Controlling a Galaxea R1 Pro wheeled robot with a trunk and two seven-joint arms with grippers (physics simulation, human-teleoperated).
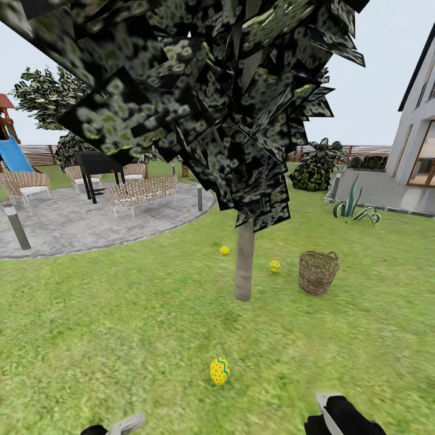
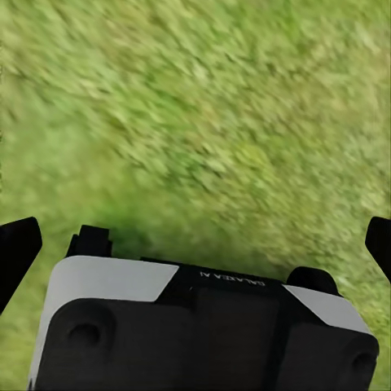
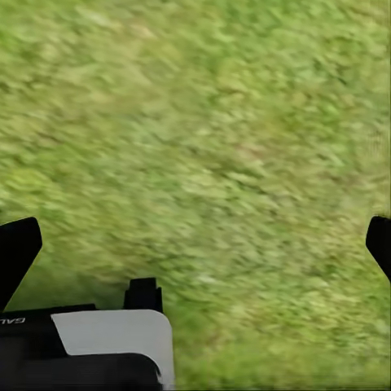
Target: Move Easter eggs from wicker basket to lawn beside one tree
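Here three Easter eggs lie on the lawn (image 1: 121,314) around the tree (image 1: 244,263): one egg (image 1: 219,370) nearest the robot, a second egg (image 1: 225,250) behind the trunk, a third egg (image 1: 275,266) between the trunk and the wicker basket (image 1: 318,272). Garden chairs (image 1: 142,192) and a black grill (image 1: 99,169) stand on the paving (image 1: 72,223) close together. The left hand (image 2: 195,244) and right hand (image 3: 195,244) are spread wide over grass, holding nothing.

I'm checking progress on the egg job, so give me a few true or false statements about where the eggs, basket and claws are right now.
1. Three yellow painted eggs lie on the green lawn. True.
2. The brown wicker basket lies tipped over. False: it stands upright.
3. The left claw is open and empty. True.
4. The right claw grips an egg. False: it is open over bare grass.
5. One egg lies on the grey paving. False: all lie on grass.
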